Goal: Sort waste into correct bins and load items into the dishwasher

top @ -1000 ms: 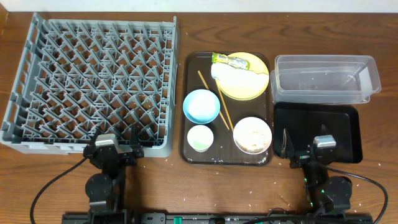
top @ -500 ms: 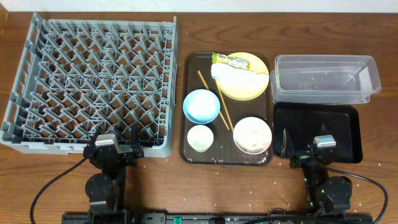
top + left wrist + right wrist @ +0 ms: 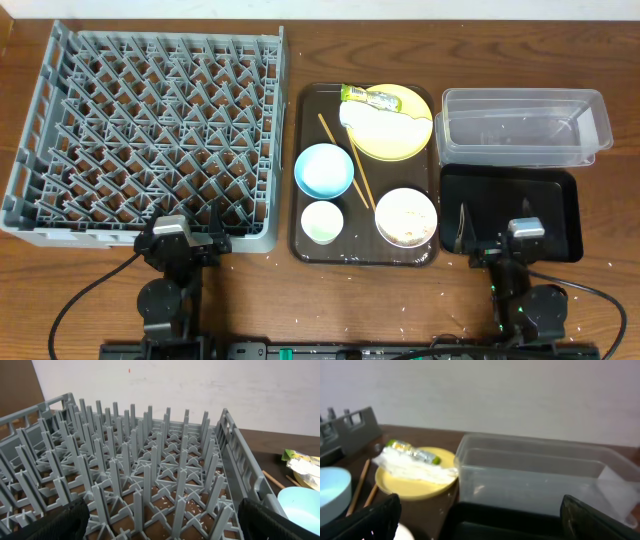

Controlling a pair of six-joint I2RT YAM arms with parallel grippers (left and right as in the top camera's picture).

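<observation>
The grey dish rack (image 3: 150, 130) fills the left of the table. On the brown serving tray (image 3: 297, 205) a yellow plate (image 3: 405, 148) carries the green-and-yellow wrapper (image 3: 370, 97) and the white napkin (image 3: 382, 125). Beside it are a blue bowl (image 3: 323, 170), a white cup (image 3: 322, 222), a white bowl (image 3: 406, 217) with rice scraps and two chopsticks (image 3: 340, 150). The clear tub (image 3: 525, 125) and black tray (image 3: 520, 200) lie at the right. My left gripper (image 3: 182, 228) is open and empty at the rack's near edge (image 3: 165, 525). My right gripper (image 3: 515, 228) is open and empty over the black tray's near edge (image 3: 480, 520).
Loose rice grains lie under the rack's lattice (image 3: 195, 505) and on the table along the front edge (image 3: 440, 325). The right wrist view shows the plate (image 3: 415, 487), napkin (image 3: 415, 470), wrapper (image 3: 412, 450) and clear tub (image 3: 535, 475) ahead. A white wall stands behind the table.
My right gripper has shifted very slightly to the right. Nothing else has moved.
</observation>
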